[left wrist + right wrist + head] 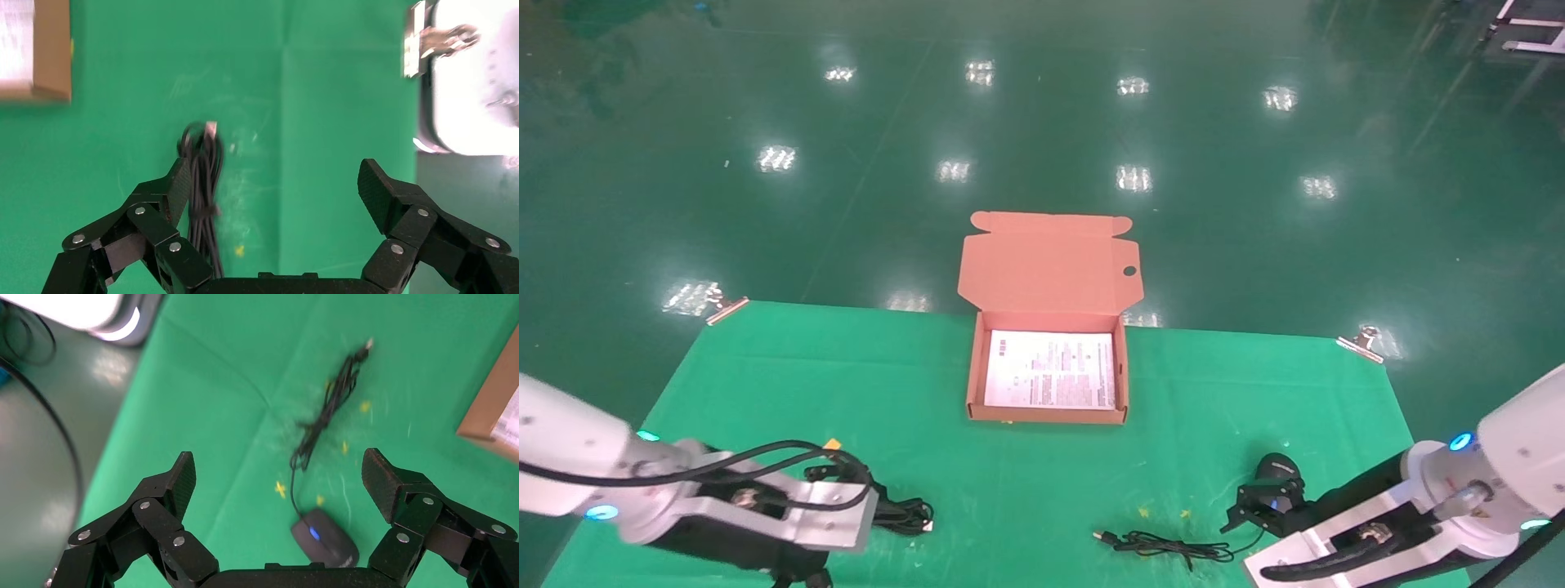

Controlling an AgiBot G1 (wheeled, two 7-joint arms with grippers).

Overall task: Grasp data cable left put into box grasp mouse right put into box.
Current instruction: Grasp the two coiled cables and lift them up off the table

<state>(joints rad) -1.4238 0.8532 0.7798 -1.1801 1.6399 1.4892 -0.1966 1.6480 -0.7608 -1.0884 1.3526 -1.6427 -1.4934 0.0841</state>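
Head view: the open box (pixel 1047 412) sits mid-surface (pixel 764 367) toward the far edge, with bare green cloth on both sides. The left tool (pixel 891 510) is well above the cloth at the near left by the data cable (pixel 911 516); the right tool (pixel 1267 502) is at the near right over the mouse (pixel 1277 469).

Left wrist view: fingers (pixel 174 190) spread apart, the data cable (pixel 204 184) on the cloth between them.

Right wrist view: fingers (pixel 382 481) wide apart, the mouse (pixel 324 538) between them, untouched, its cord (pixel 327 407) trailing away.
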